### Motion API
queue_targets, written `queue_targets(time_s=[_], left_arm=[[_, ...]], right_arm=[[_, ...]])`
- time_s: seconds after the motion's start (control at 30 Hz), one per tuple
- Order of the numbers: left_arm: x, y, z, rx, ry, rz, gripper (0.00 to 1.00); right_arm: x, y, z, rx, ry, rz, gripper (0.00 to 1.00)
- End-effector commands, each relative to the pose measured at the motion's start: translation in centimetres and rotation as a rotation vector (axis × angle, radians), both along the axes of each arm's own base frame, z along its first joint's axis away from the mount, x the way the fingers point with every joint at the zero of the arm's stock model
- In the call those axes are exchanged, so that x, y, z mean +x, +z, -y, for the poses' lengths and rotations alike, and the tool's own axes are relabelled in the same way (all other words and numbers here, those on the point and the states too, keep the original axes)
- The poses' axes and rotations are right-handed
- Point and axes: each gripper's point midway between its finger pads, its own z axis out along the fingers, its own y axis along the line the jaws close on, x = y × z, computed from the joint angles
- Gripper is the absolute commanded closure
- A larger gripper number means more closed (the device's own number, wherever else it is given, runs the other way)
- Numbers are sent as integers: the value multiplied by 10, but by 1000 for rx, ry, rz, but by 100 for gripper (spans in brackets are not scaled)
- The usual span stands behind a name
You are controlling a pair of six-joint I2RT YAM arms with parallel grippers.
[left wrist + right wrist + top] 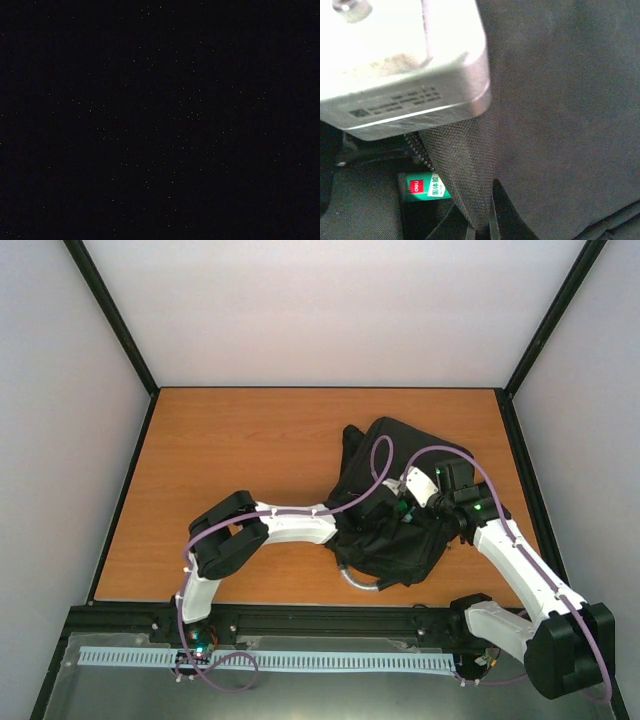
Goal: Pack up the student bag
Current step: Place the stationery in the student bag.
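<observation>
1. The left arm (290, 525) reaches from the near-left corner of the counter (250, 440) rightward into the student bag (400, 455). The left gripper is buried inside, so its wrist view is all black. Its jaws are closed, and what they hold, if anything, cannot be told.
2. The student bag lies crumpled on the right half of the counter, closer to the near edge than the far one. Its grey loop handle (360, 582) curls toward the near edge.
3. The right gripper (481, 227) sits on the bag's right side, with its jaws closed on a black webbing strip (460, 165) of the bag.
4. Beside that strip, inside the bag, a green-and-red labelled item (422, 186) shows under a silver-grey metal block (405, 65).
</observation>
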Motion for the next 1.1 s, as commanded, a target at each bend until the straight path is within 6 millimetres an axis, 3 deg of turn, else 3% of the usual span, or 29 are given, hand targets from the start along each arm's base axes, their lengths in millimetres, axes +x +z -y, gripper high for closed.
queue_targets(time_s=[0.0,0.2,0.4,0.53,0.7,0.87,1.07], left_arm=[[8,23,30,-124,-40,74,99],[4,28,34,-175,-64,68,98],[-7,43,14,-135,-79,65,97],[-25,46,-3,-83,-131,18,91],[-60,30,-47,15,-179,-88,71],[-82,36,-97,90,-199,-88,50],[-71,63,-137,128,-58,-7,34]], right_arm=[[9,13,-6,22,3,41,97],[9,12,-6,19,2,37,97],[10,13,-6,23,5,40,97],[9,13,-7,30,9,40,97],[8,9,-8,22,18,22,88],[0,11,-12,42,42,-20,63],[-25,38,-28,123,136,-79,53]])
